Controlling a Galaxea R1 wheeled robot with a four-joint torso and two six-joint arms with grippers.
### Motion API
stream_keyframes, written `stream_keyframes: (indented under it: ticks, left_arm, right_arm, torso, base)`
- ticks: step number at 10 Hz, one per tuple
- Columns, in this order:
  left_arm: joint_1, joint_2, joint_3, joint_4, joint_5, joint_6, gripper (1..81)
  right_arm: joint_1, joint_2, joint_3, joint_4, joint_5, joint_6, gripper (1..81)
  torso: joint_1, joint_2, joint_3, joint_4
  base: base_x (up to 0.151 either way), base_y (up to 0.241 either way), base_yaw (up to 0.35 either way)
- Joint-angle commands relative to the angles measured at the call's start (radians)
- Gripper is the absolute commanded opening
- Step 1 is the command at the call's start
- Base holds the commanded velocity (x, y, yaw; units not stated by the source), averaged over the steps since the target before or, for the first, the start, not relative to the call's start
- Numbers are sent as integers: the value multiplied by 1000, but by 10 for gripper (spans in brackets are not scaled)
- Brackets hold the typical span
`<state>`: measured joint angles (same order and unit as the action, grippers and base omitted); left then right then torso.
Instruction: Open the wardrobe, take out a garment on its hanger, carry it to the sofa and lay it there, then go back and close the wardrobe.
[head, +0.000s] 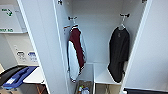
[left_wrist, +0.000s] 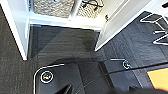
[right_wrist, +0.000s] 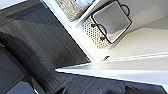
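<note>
Wardrobe (head: 50, 50): standing with both doors swung wide open, its white interior facing the head camera.
Garment (head: 119, 53): the black jacket is hanging inside the wardrobe on the right side, against the right inner wall, its hem hanging just above the white shelf.
Hanger (head: 121, 25): a thin white hanger is carrying the black garment at the shoulders; its hook is sitting on a short peg high on the wardrobe's right side.
Dark red garment (head: 76, 53): a red-and-white jacket is hanging on the wardrobe's left side, just beside the left door.
Lower compartments: 2 containers are resting at the wardrobe's bottom, a woven basket (right_wrist: 72, 10) and, beside it past a white divider, a white bin with a dark rim (right_wrist: 112, 20).
Floor (left_wrist: 62, 45): dark grey carpet is lying in front of the wardrobe's base.
Left door (left_wrist: 17, 27): its lower edge is standing over the carpet.
Right door (left_wrist: 120, 25): angling outward from the wardrobe's base.
Grippers: the fingers of both arms are open.
</note>
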<state>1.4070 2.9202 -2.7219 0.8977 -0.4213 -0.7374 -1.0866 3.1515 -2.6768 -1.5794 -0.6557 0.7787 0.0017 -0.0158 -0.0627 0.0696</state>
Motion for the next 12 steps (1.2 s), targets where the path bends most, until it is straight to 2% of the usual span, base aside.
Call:
stream_keyframes:
  ticks: [1, 3, 5, 6, 7, 8, 9, 12]
  left_arm:
    - [-64, -12, -2, -3, 10, 3, 811]
    - [-64, -12, -2, -2, 10, 3, 811]
    - [-64, -12, -3, -2, 10, 3, 811]
    - [-64, -13, -4, -3, 10, 3, 811]
    - [-64, -12, -4, -3, 10, 3, 811]
    - [-64, -9, -4, -2, 12, 3, 811]
    - [-65, -9, -4, -3, 12, 4, 811]
    - [-64, -7, -4, -5, 13, 3, 811]
  right_arm:
    - [82, -61, -1, 67, -94, 56, 811]
    - [58, -107, 3, 99, -79, 92, 811]
    - [30, -112, 15, 85, -68, 90, 811]
    - [0, -124, 52, -18, 24, 82, 811]
    - [-31, -144, 84, -243, 112, 83, 811]
    - [-48, -146, 112, -442, 119, 83, 811]
    - [-48, -135, 143, -579, 113, 85, 811]
    - [-39, -83, 203, -813, 57, 50, 811]
  torso:
    - [0, 0, 0, 0]
    - [0, 0, 0, 0]
    - [0, 0, 0, 0]
    - [0, 0, 0, 0]
    - [0, 0, 0, 0]
    - [0, 0, 0, 0]
    - [0, 0, 0, 0]
    - [0, 0, 0, 0]
  base:
    - [0, 0, 0]
    - [0, 0, 0]
    - [0, 0, 0]
    - [0, 0, 0]
    - [0, 0, 0]
    - [0, 0, 0]
    - [0, 0, 0]
    - [0, 0, 0]
